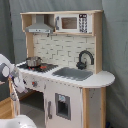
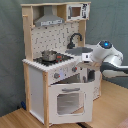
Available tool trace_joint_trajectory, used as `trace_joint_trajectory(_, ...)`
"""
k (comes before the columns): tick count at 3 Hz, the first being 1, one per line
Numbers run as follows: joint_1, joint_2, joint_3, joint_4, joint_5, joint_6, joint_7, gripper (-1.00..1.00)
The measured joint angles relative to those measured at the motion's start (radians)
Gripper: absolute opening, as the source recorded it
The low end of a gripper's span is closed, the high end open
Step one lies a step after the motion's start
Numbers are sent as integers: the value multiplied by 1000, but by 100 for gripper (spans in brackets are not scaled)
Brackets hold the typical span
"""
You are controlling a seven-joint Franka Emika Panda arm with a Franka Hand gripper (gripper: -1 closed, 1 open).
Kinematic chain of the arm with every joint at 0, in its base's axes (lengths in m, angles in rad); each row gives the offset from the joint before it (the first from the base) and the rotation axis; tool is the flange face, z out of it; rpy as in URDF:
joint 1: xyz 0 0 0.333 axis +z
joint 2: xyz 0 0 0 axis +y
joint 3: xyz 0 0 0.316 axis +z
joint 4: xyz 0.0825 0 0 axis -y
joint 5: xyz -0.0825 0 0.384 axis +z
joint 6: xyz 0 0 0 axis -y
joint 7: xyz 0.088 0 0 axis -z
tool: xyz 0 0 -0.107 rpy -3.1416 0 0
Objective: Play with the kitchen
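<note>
**Caller:** Closing in on the knob panel, I'd say — your arm [image 2: 107, 55] sits at the front corner of the kitchen [image 2: 52, 80], wrist end pressed close to the control strip under the hob [image 2: 52, 58] in the second exterior view. The kitchen itself stands upright on the wooden floor against the grey curtain, plain in both exterior views.

**Analyst:** And the fingers? Can you read them?

**Caller:** No — the gripper [image 2: 81, 62] is tucked against the panel and I cannot tell whether they are spread or pinched on anything. You've got grey knobs with red marks [image 1: 34, 83] along that strip, and my guess is one of them is the target.

**Analyst:** So what does your next move call for?

**Caller:** If it is a knob, a small, square-on turn of the wrist, with no sideways push on the cabinet. If you're heading for the oven door [image 2: 67, 100] instead, you'll need to drop lower to its handle first.

**Analyst:** Containers — what's holding what?

**Caller:** A small metal pot [image 1: 33, 62] stands on the hob, contents not visible from here. The grey sink [image 1: 73, 73] beside it looks bare, with the black faucet [image 1: 85, 58] arched over its back edge. Up top, the microwave [image 1: 70, 23] is shut, but the oven door is open — the cabinet interior shows above it.
</note>
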Motion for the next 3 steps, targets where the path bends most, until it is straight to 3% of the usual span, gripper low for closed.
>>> trace_joint_trajectory(2,-60,145,16,15,44,1,-138,100)
trace_joint_trajectory(3,-95,230,47,36,47,7,-170,100)
